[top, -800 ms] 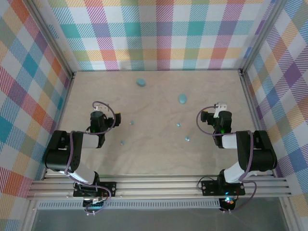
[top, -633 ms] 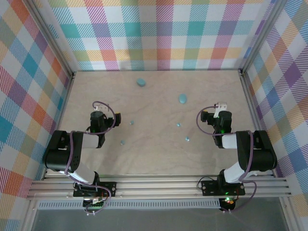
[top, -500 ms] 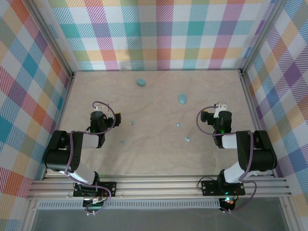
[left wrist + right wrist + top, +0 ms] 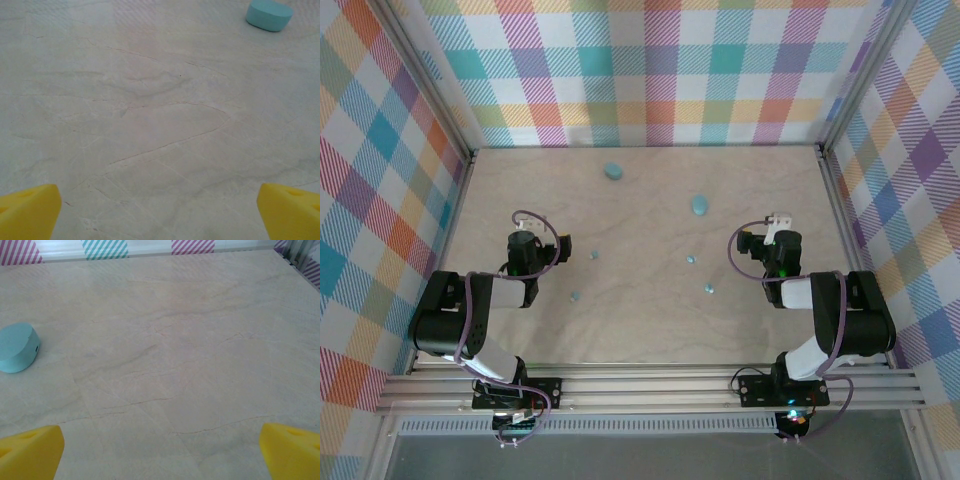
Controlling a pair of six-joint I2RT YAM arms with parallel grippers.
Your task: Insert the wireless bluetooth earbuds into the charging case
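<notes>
The left gripper (image 4: 160, 215) is released, and nothing lies between its yellow fingertips (image 4: 27, 210), which sit in the bottom corners of the left wrist view. Ahead of them is bare pale surface (image 4: 150, 125), and a teal case (image 4: 269, 14) lies at the upper right of that frame, well apart from the gripper.

The right gripper (image 4: 160, 455) is also spread wide and empty, its fingertips (image 4: 290, 447) low in the right wrist view. A second teal case (image 4: 17, 347) lies at the left edge of that frame, flat on the surface.

In the top view the left gripper (image 4: 523, 232) is at centre left and the right gripper (image 4: 777, 225) at centre right. Four earbuds lie loose between them, none in a case. One earbud (image 4: 593, 254) is just right of the left gripper, and another earbud (image 4: 574, 296) lies below it. A third earbud (image 4: 691, 259) is near the frame's middle, and a fourth earbud (image 4: 709, 289) lies lower right of that. The teal case (image 4: 612, 171) sits near the upper centre. The second teal case (image 4: 700, 205) is lower and to its right.
</notes>
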